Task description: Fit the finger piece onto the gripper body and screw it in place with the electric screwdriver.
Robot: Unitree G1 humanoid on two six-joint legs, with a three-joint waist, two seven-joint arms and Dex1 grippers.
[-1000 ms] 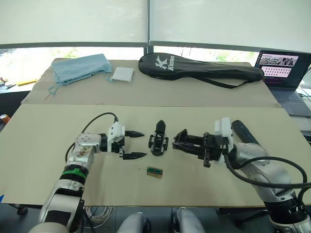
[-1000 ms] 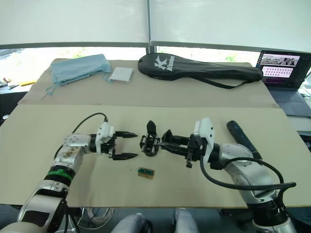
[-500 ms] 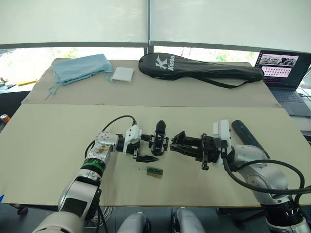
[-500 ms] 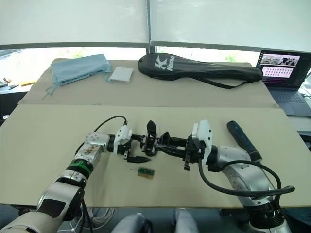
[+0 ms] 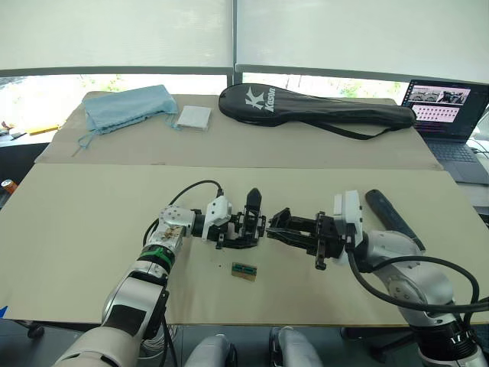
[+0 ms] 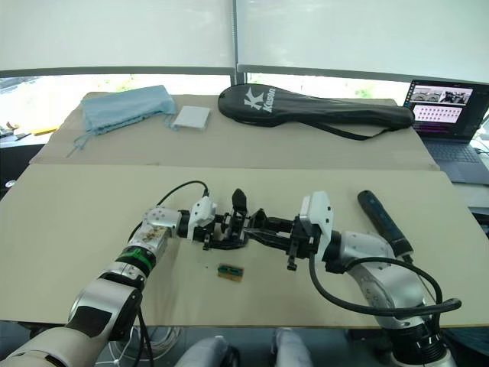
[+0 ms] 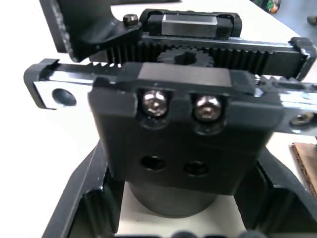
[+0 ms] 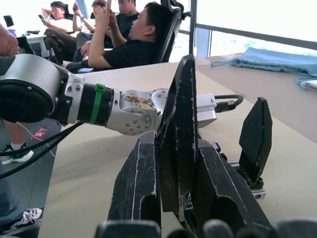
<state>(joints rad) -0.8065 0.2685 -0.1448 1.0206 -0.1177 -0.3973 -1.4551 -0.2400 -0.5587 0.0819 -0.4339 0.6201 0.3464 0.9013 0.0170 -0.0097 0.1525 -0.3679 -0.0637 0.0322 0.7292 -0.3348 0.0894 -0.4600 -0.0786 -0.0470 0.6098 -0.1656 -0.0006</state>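
At the bench's middle, gripper body (image 5: 248,224): taken as landmark, standing with one finger upright.
Left claw (image 5: 237,232): just left of the gripper body, fingers (image 7: 94,208) set wide around its rounded base, touching or nearly so.
Green-and-tan block (image 5: 244,269): near the gripper body, on its near side, untouched.
Right claw (image 5: 276,224): just right of the gripper body, closed on the finger piece (image 8: 178,134), held beside the upright finger.
Electric screwdriver (image 5: 391,216): well right of the gripper body, lying on the bench (image 5: 69,229), not picked up.
Progress: judged early; piece carried in but not seated, screwing not yet begun.
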